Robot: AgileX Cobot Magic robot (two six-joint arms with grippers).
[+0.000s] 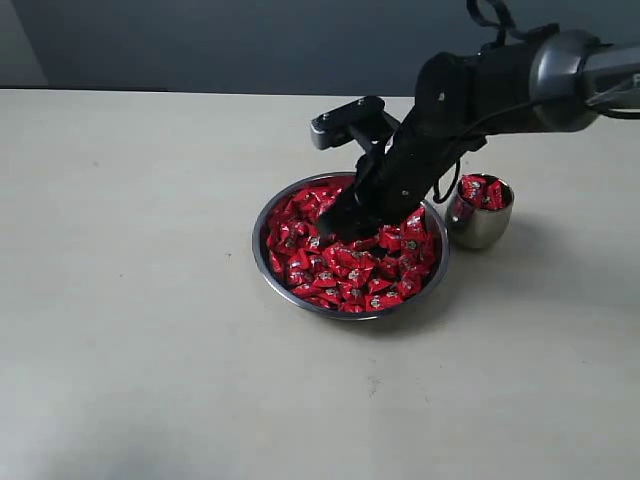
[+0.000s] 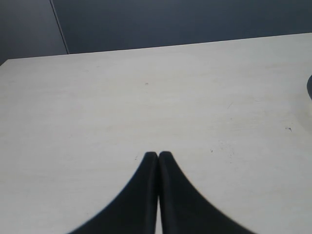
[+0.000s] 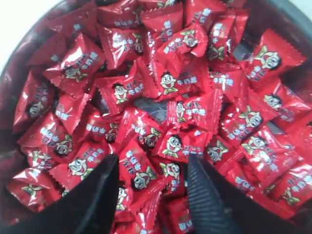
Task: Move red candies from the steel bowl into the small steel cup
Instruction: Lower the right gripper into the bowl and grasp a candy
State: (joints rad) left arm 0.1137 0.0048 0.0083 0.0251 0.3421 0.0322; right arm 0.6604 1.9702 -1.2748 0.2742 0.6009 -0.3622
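right fingers [image 3: 100,195] spread over red candies [image 3: 170,83] in bowl [image 1: 256,238]; press down, close slowly around one. left fingers [image 2: 146,195] pressed together.

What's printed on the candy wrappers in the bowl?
The red candies show a cartoon face and pale lettering; clearest in right wrist view.

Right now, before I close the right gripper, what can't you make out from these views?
Right wrist view: whether the right gripper's open fingers touch the red candies between them; too close.
Exterior view: its fingertips, hidden behind the arm over the steel bowl.
Exterior view: how many candies the small steel cup holds; its wall hides the lower ones.
Left wrist view: a dark shape, cut off by the edge.
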